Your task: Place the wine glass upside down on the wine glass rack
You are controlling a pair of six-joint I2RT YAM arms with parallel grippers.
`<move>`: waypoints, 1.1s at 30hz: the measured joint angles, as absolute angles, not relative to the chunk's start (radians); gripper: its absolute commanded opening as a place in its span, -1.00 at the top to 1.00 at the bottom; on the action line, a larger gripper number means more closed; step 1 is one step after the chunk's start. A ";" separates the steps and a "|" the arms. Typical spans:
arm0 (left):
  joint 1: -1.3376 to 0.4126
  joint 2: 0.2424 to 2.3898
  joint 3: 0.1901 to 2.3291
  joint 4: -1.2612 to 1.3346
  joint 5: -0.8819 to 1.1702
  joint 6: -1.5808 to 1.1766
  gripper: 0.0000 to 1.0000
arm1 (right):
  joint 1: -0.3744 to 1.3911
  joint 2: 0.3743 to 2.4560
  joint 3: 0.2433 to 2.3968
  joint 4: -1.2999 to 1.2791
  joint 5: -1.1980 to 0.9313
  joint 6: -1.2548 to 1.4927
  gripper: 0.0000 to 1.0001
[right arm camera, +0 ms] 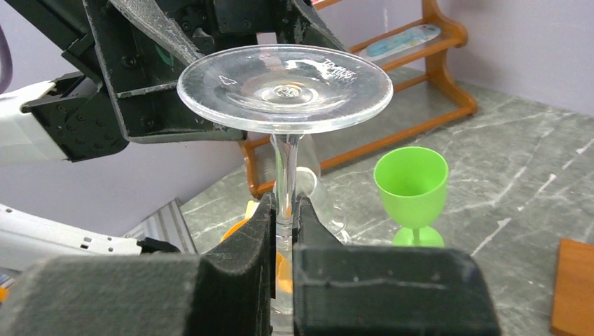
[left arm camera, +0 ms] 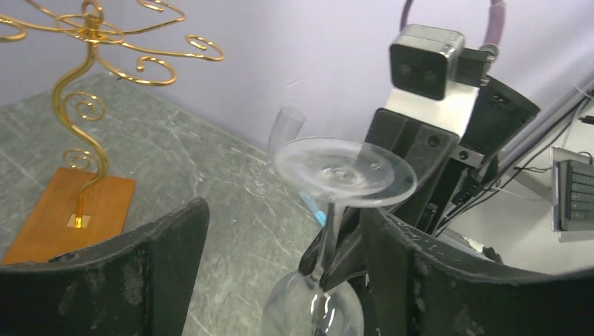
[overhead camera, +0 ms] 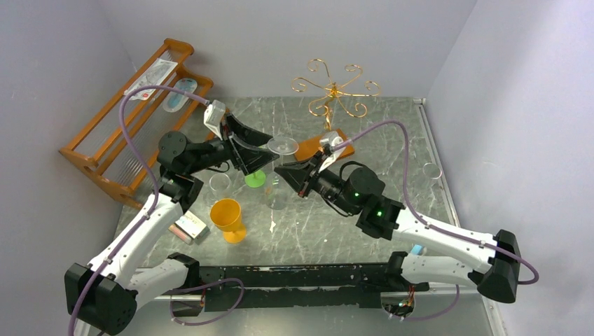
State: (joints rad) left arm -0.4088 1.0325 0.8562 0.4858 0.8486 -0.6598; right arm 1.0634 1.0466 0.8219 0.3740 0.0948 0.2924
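A clear wine glass point(overhead camera: 282, 145) hangs upside down over the middle of the table, its round foot point(right arm camera: 284, 87) on top and its bowl point(left arm camera: 315, 308) below. My right gripper point(right arm camera: 284, 210) is shut on the stem just above the bowl. My left gripper point(left arm camera: 284, 213) is open; its two black fingers point(left arm camera: 171, 259) stand wide on either side of the glass, apart from it. The gold wire wine glass rack point(overhead camera: 335, 87) stands behind on its brown wooden base point(overhead camera: 326, 145), empty, also in the left wrist view point(left arm camera: 91, 70).
A green goblet point(overhead camera: 256, 178), an orange goblet point(overhead camera: 228, 218) and a clear cup point(overhead camera: 220, 183) stand below the left gripper. An orange-brown slatted shelf point(overhead camera: 133, 119) fills the back left. A small clear glass point(overhead camera: 432, 171) stands at the right and a small box point(overhead camera: 188, 227) near the left arm.
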 measured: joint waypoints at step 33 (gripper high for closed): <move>-0.408 0.978 0.929 0.068 0.500 -0.336 -0.94 | 0.698 0.990 0.844 0.106 0.353 0.199 1.00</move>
State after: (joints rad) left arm -0.4084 0.9779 0.9287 0.0677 0.4999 -0.3363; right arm 0.6983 0.9901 0.8444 0.1062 0.3527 0.1986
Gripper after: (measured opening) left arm 0.971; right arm 0.055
